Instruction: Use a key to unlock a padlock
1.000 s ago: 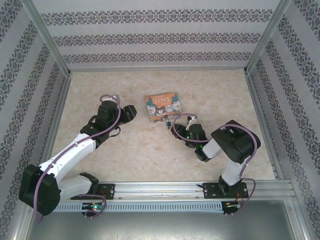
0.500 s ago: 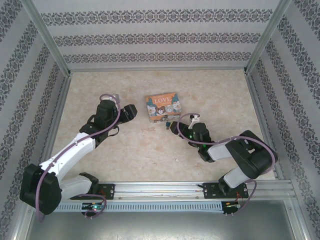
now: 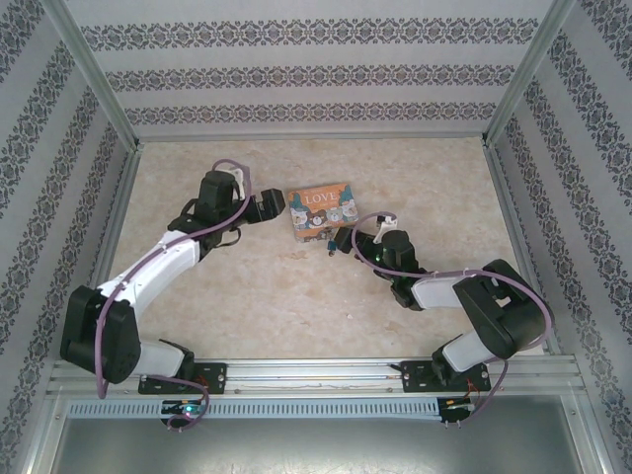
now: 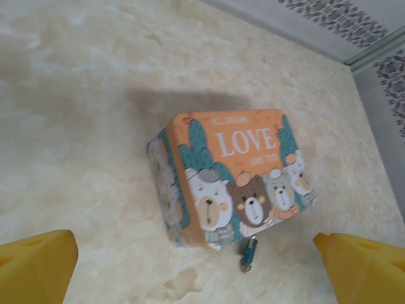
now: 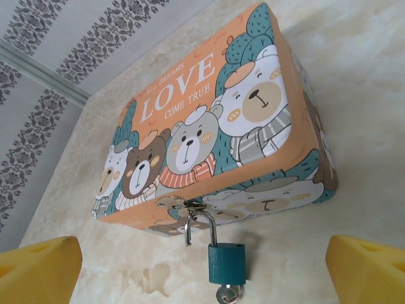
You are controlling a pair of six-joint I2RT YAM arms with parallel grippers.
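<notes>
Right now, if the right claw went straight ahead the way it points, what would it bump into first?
Probably the tiny teal-blue padlock with its silver shackle, straight ahead of the open right claw. The orange rectangular LOVE tin is just behind it; depth is hard to judge.

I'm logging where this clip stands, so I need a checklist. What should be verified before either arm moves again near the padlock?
1. Jaws of the left gripper open and empty: ok.
2. Jaws of the right gripper open and empty: ok.
3. The padlock hangs from the hasp of the tin: ok.
4. The key sits in the padlock's underside: ok, its silver head shows there.
5. The shackle released: seemingly ok, one leg ends beside the body.
6. Tin flat on the table: ok.
</notes>
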